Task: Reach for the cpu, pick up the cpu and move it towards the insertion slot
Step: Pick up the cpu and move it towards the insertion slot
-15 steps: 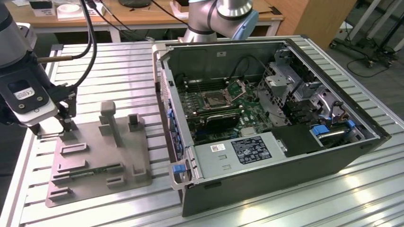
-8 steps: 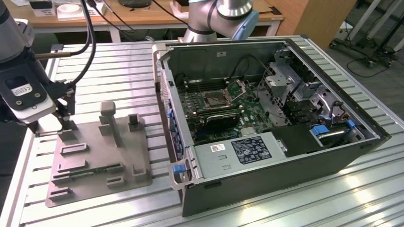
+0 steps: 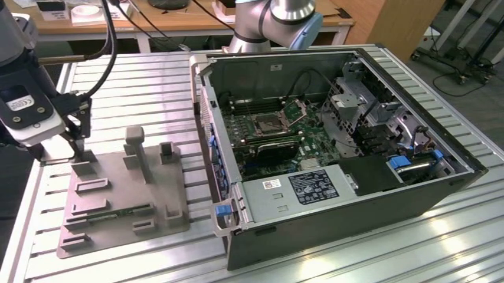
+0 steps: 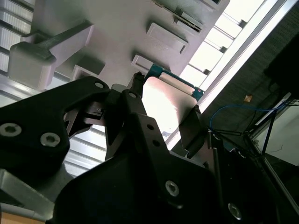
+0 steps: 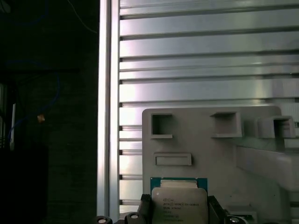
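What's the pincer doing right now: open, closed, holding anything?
The pincer is closed on the cpu, with a finger against each of two opposite edges, up above the edge of the grey fixture.

Fixture posts (image 3: 136,148) and case wall (image 3: 206,115) are interposed between gripper (image 3: 79,155) and insertion slot (image 3: 270,124); access from above is unobstructed.

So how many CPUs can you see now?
1: the cpu is held above the edge of the grey fixture, in the gripper. Others could be hidden inside the computer case.
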`<state>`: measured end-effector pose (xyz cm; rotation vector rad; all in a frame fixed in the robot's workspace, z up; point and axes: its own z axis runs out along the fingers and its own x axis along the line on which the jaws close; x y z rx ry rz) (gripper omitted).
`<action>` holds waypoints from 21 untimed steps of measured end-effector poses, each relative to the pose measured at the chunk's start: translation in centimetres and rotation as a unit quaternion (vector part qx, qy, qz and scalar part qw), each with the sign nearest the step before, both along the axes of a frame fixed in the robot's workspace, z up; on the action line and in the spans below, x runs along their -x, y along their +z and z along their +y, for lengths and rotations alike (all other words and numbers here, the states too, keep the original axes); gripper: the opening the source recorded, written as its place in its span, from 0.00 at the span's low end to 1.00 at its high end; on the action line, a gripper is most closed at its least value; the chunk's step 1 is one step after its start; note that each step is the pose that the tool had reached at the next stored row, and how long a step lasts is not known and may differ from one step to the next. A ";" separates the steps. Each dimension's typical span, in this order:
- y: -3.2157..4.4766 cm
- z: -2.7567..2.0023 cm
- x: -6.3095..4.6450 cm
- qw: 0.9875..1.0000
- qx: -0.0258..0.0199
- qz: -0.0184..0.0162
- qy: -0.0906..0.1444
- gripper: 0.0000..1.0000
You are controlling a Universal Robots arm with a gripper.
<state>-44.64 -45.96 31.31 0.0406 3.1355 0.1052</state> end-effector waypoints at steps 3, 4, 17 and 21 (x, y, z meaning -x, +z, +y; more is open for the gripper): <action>0.39 0.00 0.0 1.000 0.000 0.000 0.000 0.55; 0.57 0.00 0.0 1.000 0.000 0.000 0.000 0.55; 1.60 0.00 0.0 1.000 -0.001 0.000 0.000 0.55; 1.64 0.00 0.0 1.000 -0.001 0.000 0.000 0.55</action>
